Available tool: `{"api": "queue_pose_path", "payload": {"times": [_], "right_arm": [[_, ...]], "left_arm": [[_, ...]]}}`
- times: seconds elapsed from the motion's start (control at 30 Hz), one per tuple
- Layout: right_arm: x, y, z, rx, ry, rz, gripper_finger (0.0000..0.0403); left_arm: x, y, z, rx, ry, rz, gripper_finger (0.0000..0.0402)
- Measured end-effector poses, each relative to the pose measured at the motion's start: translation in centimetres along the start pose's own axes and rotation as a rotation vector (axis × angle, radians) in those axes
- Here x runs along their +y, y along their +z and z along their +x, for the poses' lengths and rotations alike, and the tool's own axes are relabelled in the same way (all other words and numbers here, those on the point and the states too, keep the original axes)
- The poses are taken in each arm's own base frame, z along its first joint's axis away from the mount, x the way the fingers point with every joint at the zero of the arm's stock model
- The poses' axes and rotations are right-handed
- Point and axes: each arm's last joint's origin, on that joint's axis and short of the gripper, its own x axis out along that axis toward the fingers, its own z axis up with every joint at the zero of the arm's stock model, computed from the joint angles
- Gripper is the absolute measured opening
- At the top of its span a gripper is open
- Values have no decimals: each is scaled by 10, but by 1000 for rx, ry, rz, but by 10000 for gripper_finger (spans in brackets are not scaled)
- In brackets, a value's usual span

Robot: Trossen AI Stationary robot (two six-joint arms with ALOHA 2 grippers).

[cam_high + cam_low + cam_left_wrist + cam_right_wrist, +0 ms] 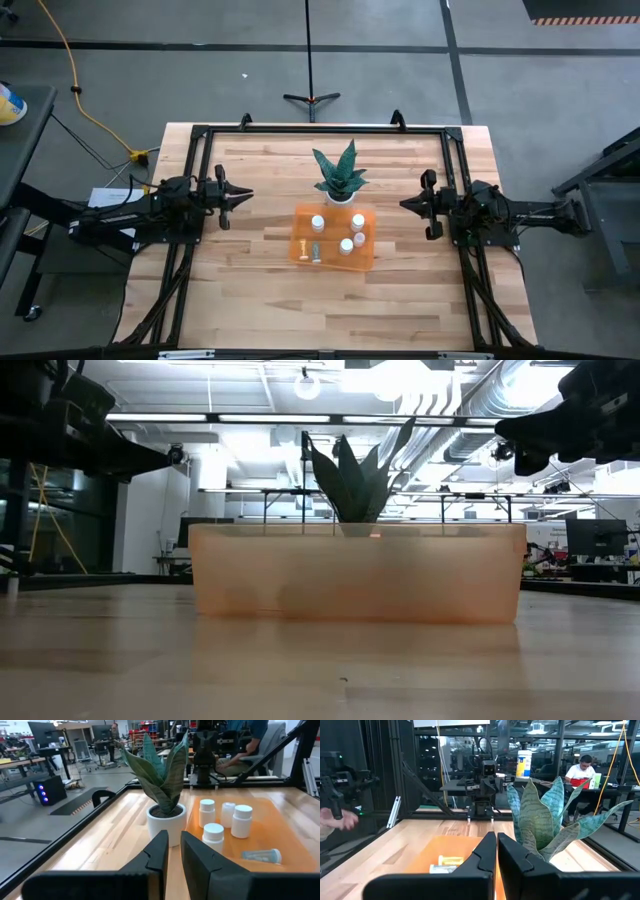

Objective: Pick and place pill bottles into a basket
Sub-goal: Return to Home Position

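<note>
The translucent orange basket (334,237) stands at the table's middle; it also shows in the low view (355,572). Several white pill bottles stand upright on its floor (358,221) (242,821). A clear vial (261,855) and a yellowish bottle (451,861) lie on their sides in it. My left gripper (247,195) hovers part open and empty to the basket's left, at the table's left side. My right gripper (404,204) hovers shut and empty to the basket's right.
A spiky green plant in a white pot (340,196) stands right behind the basket's far wall. A black frame (320,128) runs around the table's edges. Bare wood lies left, right and in front of the basket. People sit in the room beyond the table.
</note>
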Motion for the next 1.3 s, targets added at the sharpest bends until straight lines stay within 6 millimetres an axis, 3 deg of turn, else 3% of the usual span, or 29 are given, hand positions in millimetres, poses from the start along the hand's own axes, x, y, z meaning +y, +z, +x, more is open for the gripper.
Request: {"api": "queue_pose_path", "payload": {"times": [1.3], "right_arm": [[0,0,0,1,1,1,7]], "left_arm": [[0,0,0,-1,1,-1,92]]}}
